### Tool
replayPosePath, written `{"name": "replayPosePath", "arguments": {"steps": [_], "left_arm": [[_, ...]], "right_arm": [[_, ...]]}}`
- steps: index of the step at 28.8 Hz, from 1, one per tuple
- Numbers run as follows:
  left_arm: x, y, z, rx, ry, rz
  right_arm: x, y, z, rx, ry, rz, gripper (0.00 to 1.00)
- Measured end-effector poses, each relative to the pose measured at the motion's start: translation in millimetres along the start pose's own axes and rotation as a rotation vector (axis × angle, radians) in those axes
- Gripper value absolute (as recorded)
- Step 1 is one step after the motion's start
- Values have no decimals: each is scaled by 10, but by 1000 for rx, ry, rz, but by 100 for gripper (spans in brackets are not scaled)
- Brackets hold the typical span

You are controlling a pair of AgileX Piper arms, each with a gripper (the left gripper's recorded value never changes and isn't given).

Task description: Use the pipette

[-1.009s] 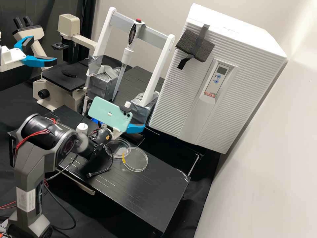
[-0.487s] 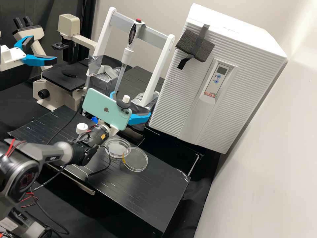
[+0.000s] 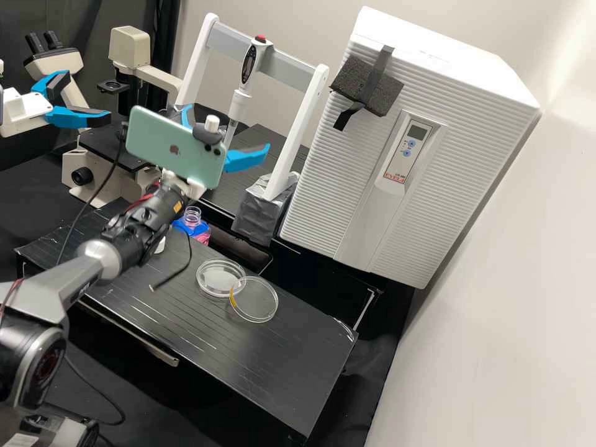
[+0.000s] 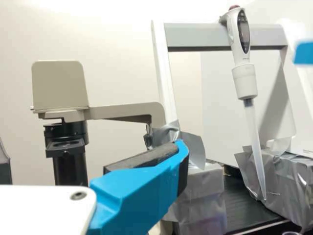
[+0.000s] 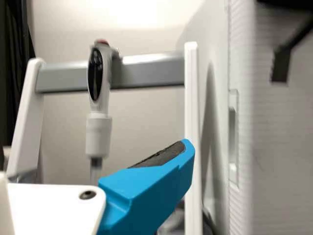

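At the back right of the table [image 3: 279,366], a tall white ribbed machine [image 3: 434,155] is the biggest thing in your scene. Just beside it, on its left from the high camera, stands a white and grey rack [image 3: 282,62] with its feet wrapped in grey tape. The pipette [image 3: 247,65] hangs from the rack's crossbar. Its long axis is close to upright, with the red button on top and the thin tip pointing down.

Your right fingers [image 3: 248,154] hover in front of the rack, near the pipette's lower shaft and below its handle. They are spread wide and hold nothing. Your left fingers [image 3: 74,115] sit well apart from the pipette, by the microscope [image 3: 93,155] at the far left, also spread and holding nothing. The right arm is clearly the nearer, so the pick-up looks like its job. The handle lies ahead of and above those fingers, and they need to pass either side of an upright body.

Lower down on the table are the containers. A small uncapped bottle [image 3: 195,223] holds pink liquid. Near it, two shallow clear dishes [image 3: 221,277] touch at their rims. Both look empty, though one has a small yellow mark at its edge.
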Motion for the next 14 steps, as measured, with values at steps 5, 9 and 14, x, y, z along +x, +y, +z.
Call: {"name": "replayPosePath", "arguments": {"steps": [5,9,14], "left_arm": [[-13,-27,20,-21,-24,-15],[-12,-36,31,-10,-36,-21],[-10,-42,29,-10,-36,-23]], "right_arm": [[276,-55,-135,-49,-11,-21,100],[457,-88,-180,-68,-41,-42,100],[664,-106,-183,-76,-75,-34,100]]}}
